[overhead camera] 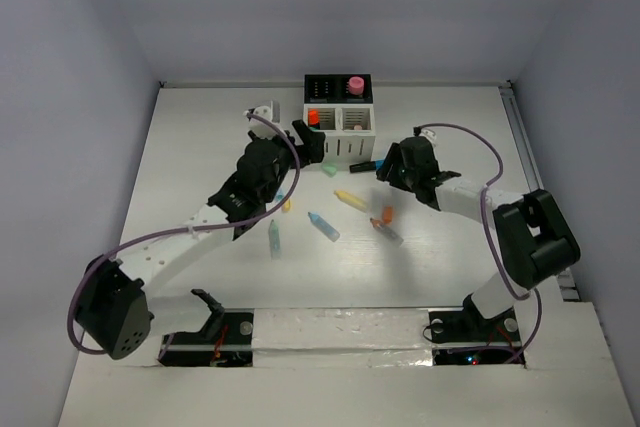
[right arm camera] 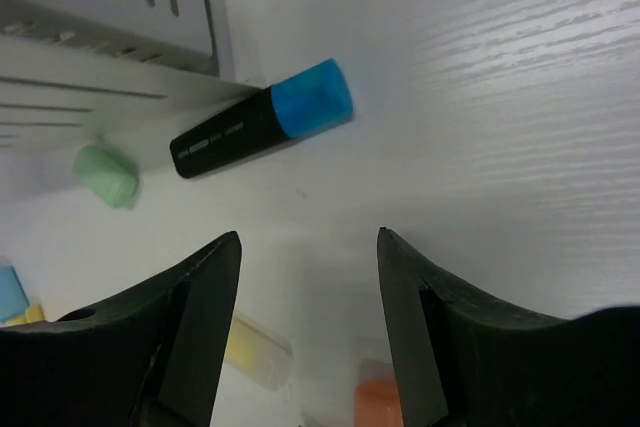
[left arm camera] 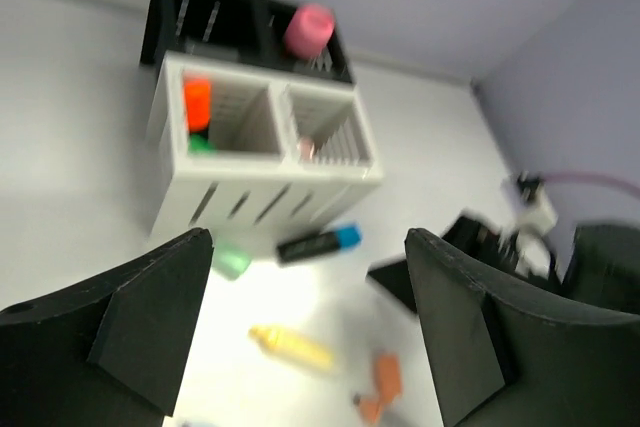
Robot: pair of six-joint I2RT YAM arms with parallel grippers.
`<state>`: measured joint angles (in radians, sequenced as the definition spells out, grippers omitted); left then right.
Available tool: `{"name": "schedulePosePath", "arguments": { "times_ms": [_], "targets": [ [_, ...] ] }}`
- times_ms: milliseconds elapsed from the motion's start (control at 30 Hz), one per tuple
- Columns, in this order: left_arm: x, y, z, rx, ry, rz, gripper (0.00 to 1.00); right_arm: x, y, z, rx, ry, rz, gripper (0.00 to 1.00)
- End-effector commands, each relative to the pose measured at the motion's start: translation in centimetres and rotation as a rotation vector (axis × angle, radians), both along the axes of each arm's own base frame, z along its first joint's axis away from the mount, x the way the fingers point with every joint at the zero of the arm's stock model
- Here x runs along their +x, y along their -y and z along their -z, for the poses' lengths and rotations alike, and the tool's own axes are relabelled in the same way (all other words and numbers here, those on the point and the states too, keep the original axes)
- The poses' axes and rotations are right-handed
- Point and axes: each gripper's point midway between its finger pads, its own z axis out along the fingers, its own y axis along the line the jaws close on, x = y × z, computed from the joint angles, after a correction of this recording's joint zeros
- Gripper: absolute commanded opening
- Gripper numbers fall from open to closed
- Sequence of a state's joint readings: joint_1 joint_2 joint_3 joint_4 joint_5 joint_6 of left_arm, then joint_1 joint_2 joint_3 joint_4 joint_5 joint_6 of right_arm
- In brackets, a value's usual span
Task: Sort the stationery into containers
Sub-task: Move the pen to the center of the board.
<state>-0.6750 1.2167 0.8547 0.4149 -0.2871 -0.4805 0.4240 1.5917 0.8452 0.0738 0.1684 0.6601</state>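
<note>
The organizer point(overhead camera: 340, 137) stands at the back centre. An orange highlighter point(overhead camera: 313, 117) is in its left white compartment and a pink item point(overhead camera: 355, 83) is in its right black one. My left gripper point(overhead camera: 306, 140) is open and empty, just left of the organizer's front; its wrist view looks down on the organizer point(left arm camera: 250, 187). My right gripper point(overhead camera: 386, 169) is open and empty, close to a black marker with a blue cap point(right arm camera: 260, 122) that lies against the organizer's front. A green highlighter cap lies beside the marker. A yellow highlighter point(overhead camera: 351, 200) lies nearer.
Loose on the table in front are an orange highlighter, its orange cap, a blue highlighter point(overhead camera: 323, 226), a pale green one point(overhead camera: 274, 237) and a small yellow piece point(overhead camera: 287, 204). A small white part of my left gripper shows left of the organizer. Walls enclose the table.
</note>
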Motion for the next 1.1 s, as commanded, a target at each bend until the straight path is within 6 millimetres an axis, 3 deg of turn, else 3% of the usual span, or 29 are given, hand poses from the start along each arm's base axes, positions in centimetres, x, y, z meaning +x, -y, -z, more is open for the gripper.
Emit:
{"name": "schedulePosePath", "arguments": {
  "times_ms": [0,133,300,467,800,1033,1067],
  "targets": [
    [-3.0,-1.1,-1.2,-0.019,-0.019,0.049,0.76,2.8,0.3,-1.7,0.019,0.058,0.084,0.63],
    [-4.5,-1.7,-2.2,0.015,-0.005,0.087,0.78,4.0,0.0,-0.2,0.036,0.025,0.109,0.74],
    [-6.1,-1.5,-2.4,0.023,0.015,0.156,0.79,4.9,-0.4,0.7,0.072,0.005,0.151,0.74],
    [-7.6,-0.4,-1.9,-0.022,0.017,0.249,0.79,5.8,-0.2,1.6,0.07,-0.008,0.202,0.68],
    [-8.7,1.1,-1.5,-0.066,0.021,0.348,0.79,6.0,0.4,4.6,0.011,-0.068,0.238,0.67],
    [-9.0,1.0,-2.1,-0.077,0.036,0.352,0.8,5.5,1.5,5.5,-0.083,-0.099,0.225,0.54],
    [-9.0,0.9,-2.3,-0.08,0.04,0.353,0.8,5.0,1.9,5.7,-0.117,-0.121,0.219,0.48]
  ]
}}
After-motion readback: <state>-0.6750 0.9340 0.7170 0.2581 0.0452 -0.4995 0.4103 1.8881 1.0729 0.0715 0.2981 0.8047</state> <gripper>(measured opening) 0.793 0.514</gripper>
